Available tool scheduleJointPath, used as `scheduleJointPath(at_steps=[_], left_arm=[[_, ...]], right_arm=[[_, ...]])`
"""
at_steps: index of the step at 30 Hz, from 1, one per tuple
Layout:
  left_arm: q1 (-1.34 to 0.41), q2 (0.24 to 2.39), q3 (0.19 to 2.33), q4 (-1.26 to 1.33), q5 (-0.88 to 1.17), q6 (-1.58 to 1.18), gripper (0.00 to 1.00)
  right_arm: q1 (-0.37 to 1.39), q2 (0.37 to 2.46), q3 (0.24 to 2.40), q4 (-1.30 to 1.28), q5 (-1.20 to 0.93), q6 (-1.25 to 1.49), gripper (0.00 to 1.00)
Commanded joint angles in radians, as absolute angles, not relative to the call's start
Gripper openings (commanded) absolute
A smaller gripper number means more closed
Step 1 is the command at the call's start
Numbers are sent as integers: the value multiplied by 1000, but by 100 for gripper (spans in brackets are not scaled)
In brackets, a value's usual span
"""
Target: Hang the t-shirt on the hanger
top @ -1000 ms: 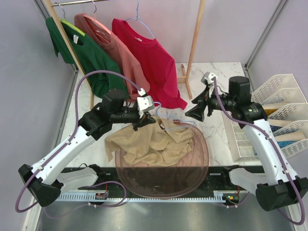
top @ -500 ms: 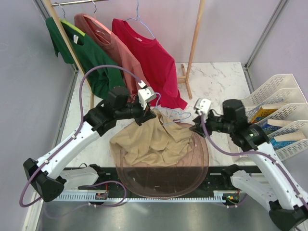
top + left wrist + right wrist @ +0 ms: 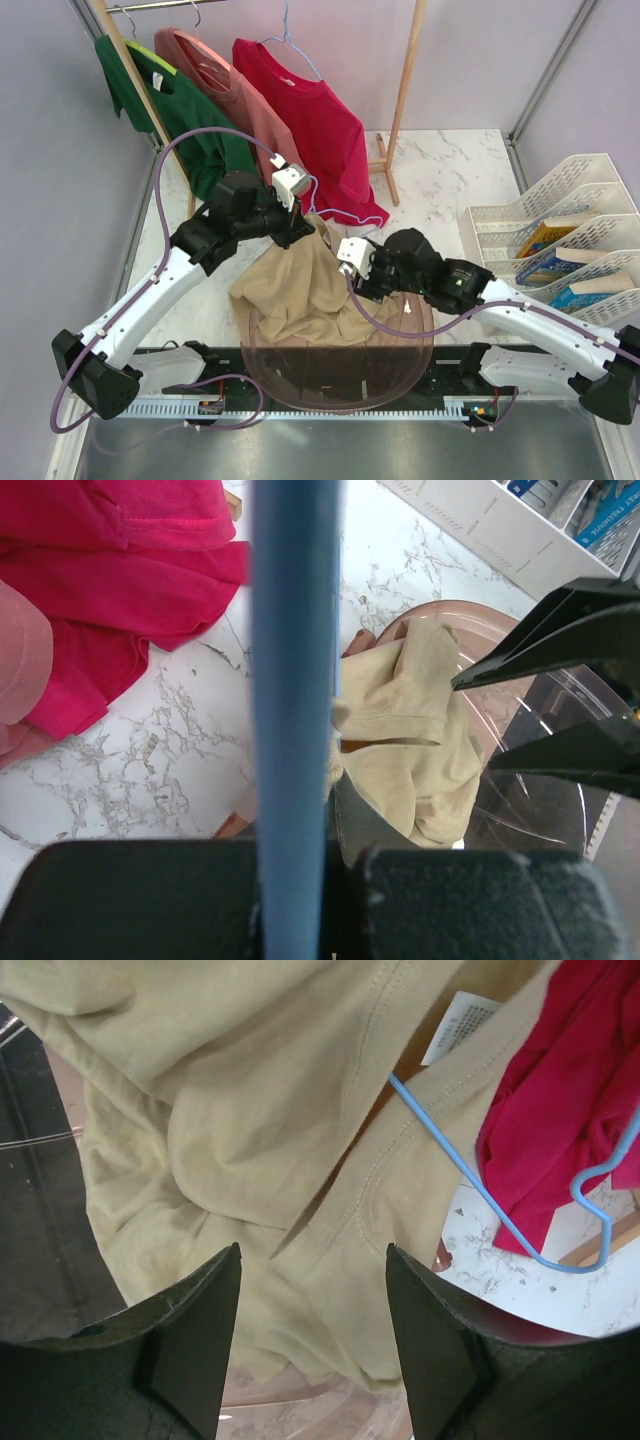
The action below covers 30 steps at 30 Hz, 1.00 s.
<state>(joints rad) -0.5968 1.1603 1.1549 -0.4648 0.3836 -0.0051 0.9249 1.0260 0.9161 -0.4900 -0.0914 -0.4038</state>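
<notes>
The left tool (image 3: 298,228) is raised above the far left edge of a round, brown see-through tub (image 3: 345,385) that sits on the marble tabletop (image 3: 440,170). In the left wrist view the left tool's (image 3: 300,890) jaws are closed on the light-blue hanger (image 3: 295,630), whose wire runs straight up between them. The tan t-shirt (image 3: 290,295) hangs from just under this tool. Its upper part is pulled up to a peak, and the rest is heaped in folds in the tub and over its far rim. The right tool (image 3: 352,282) reaches in from the right and hovers close against the shirt's right side. The right wrist view shows the right tool's (image 3: 312,1330) jaws spread wide with nothing between them, and bunched tan cloth (image 3: 250,1110) just beyond the fingertips (image 3: 190,1340). In that view the hanger (image 3: 470,1175) comes out at the collar beside the white neck label (image 3: 455,1025). It seems to pass under the collar seam, though the folds hide how far it goes inside. Its wire crosses in front of the red t-shirt (image 3: 560,1090), which hangs on the wooden rack (image 3: 405,90) next to a salmon-pink shirt (image 3: 215,80) and a green shirt (image 3: 190,120). White sorting trays (image 3: 560,240) stand at the tabletop's right edge.
</notes>
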Motion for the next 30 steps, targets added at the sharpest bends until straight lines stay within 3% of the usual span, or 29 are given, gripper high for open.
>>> scheduleJointPath(at_steps=[1,14,20,23,24,27,30], left_arm=[[-592,1154,1180,-411,387,-51,2],[-589,1141,1172,-417,390,-41,2],[-586,1134,1161,-423,387,-35,2],[-584,1121,1149,-430,394,-35,2],[-584,1118,1146,-431,396,-31,2],[-563,1104,1138,-439,400,-38,2],[-456,1098,1144,-442,522,-93,2]], right_arm=[[977,1069,904,-387,29,-391,67],[1005,1161,827,-319,184,-491,64],[1002,1147,805,-307,253,-488,57],[999,1138,816,-304,276,-469,40],[985,1137,818,-305,291,-465,25],[918,1117,833,-327,260,-434,4],[798,1094,862,-388,169,-400,0]])
